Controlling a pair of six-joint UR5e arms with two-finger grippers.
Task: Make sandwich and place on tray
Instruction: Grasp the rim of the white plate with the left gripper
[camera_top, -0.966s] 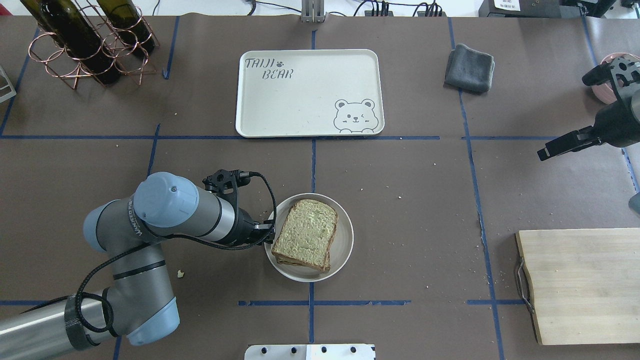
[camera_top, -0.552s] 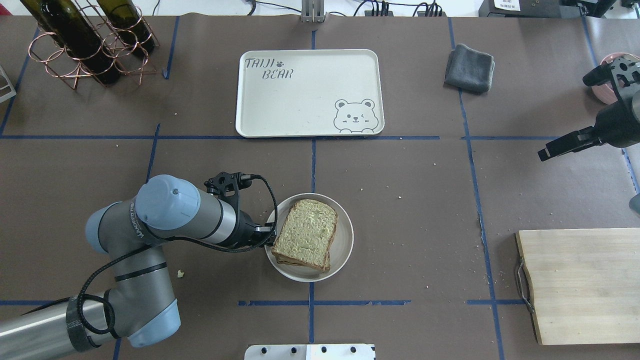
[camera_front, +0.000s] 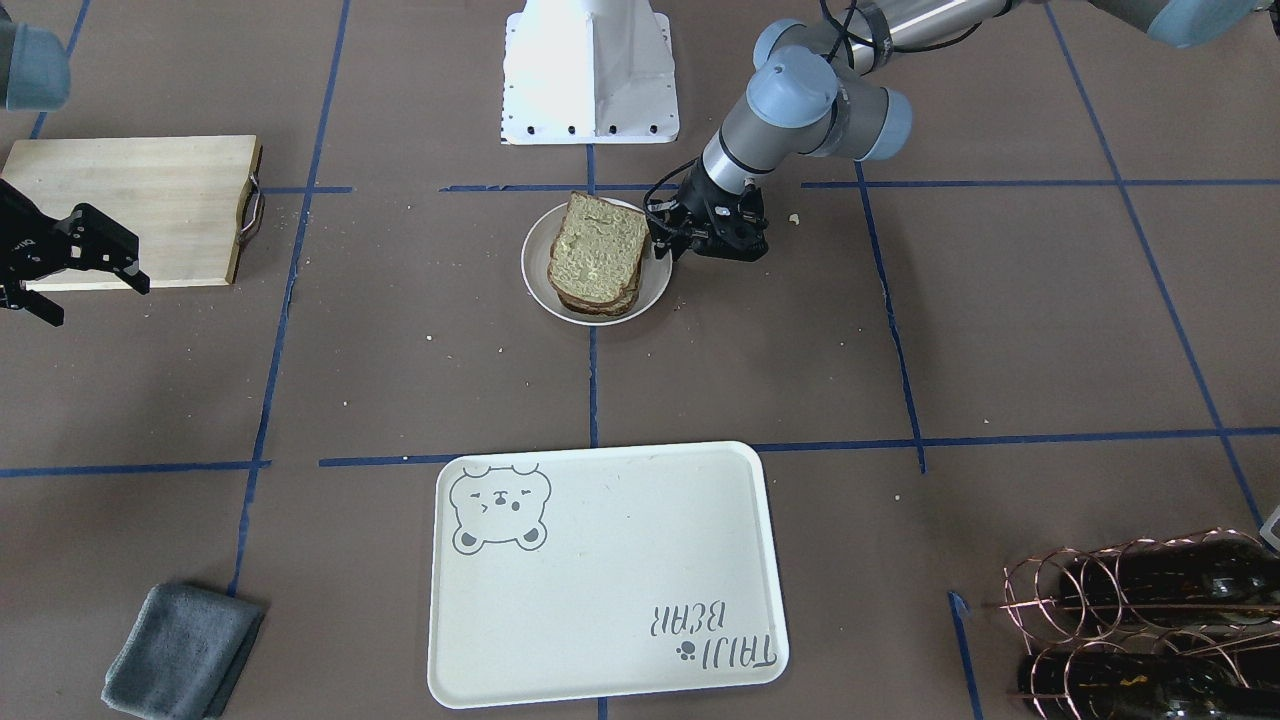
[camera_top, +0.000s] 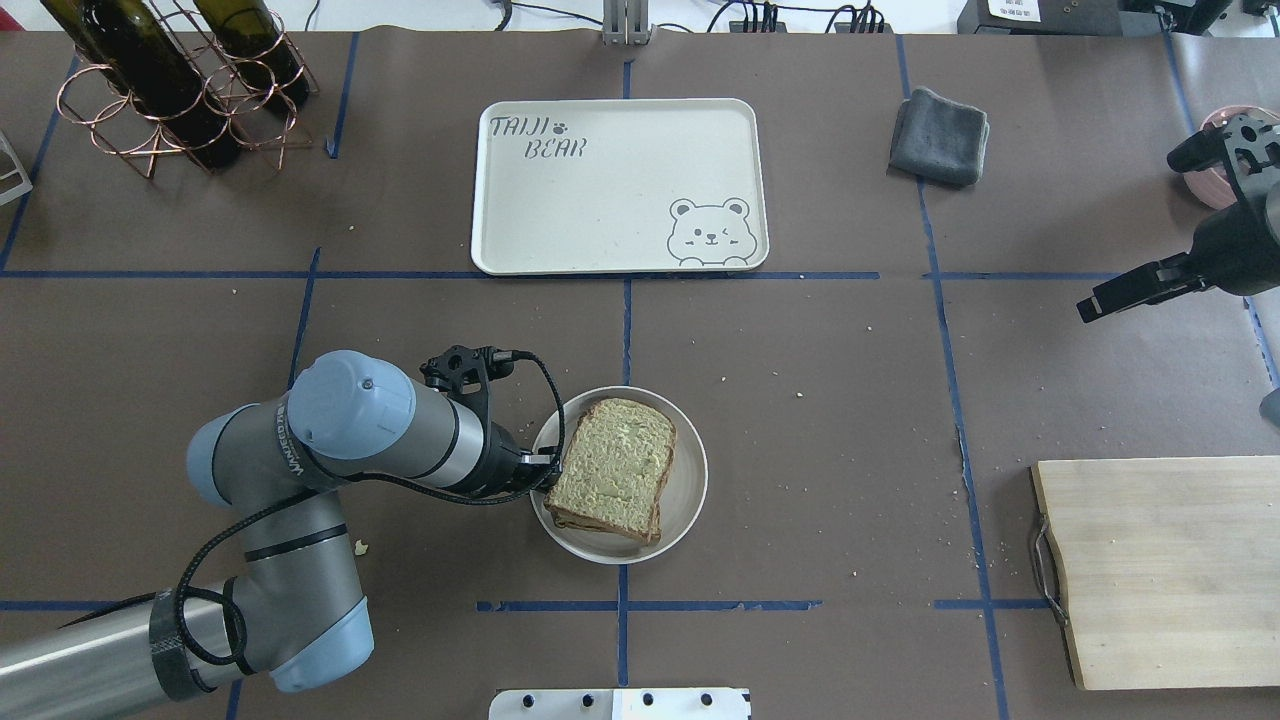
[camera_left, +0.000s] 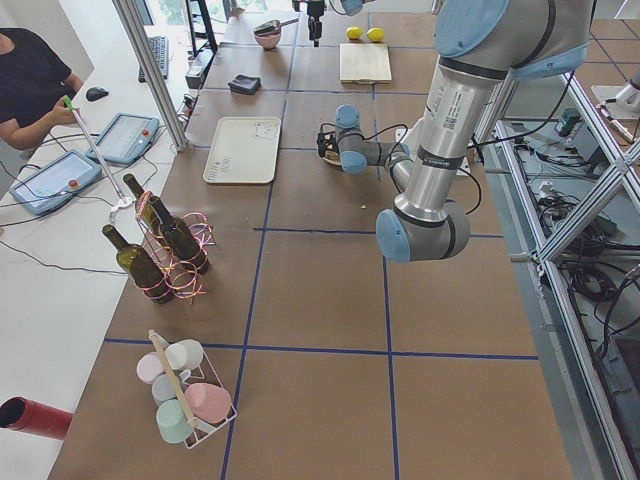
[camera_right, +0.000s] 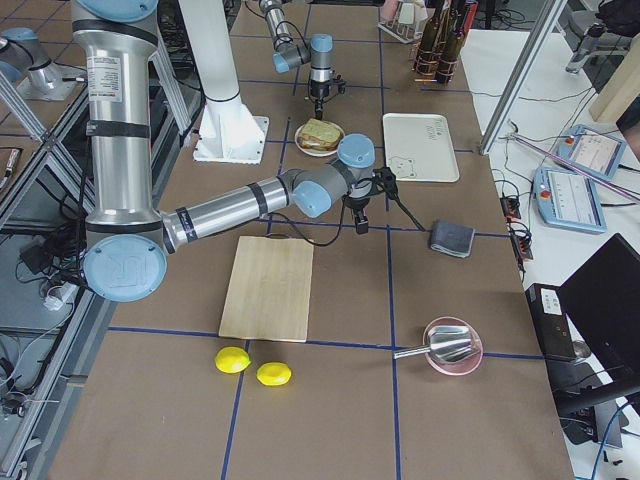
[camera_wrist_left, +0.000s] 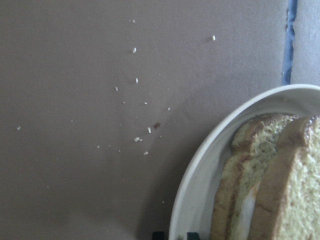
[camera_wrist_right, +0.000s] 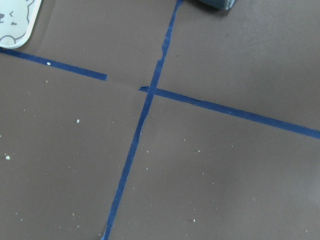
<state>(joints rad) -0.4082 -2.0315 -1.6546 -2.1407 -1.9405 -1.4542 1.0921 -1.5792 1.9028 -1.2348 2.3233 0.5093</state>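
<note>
The sandwich (camera_top: 612, 468), two green-tan slices with dark crust, lies on a small round white plate (camera_top: 685, 490) at the table's near middle. It also shows in the front view (camera_front: 595, 255). In the left wrist view the sandwich (camera_wrist_left: 270, 185) shows a strip of white egg (camera_wrist_left: 245, 210) between the slices. My left gripper (camera_top: 550, 470) sits at the plate's left rim (camera_wrist_left: 200, 170), its jaws close together on either side of it. The cream bear tray (camera_top: 600, 200) lies empty farther away. My right gripper (camera_front: 92, 298) is open and empty, off at the right side.
A pale wooden cutting board (camera_top: 1170, 570) lies at the near right. A grey cloth (camera_top: 940, 135) lies right of the tray. A copper rack with wine bottles (camera_top: 170, 90) stands far left. A pink bowl (camera_top: 1215, 150) is behind the right arm. Crumbs dot the mat.
My left arm has shifted a little to the right, bringing the gripper closer onto the plate's rim. The plate, the sandwich and the right arm have not moved.
</note>
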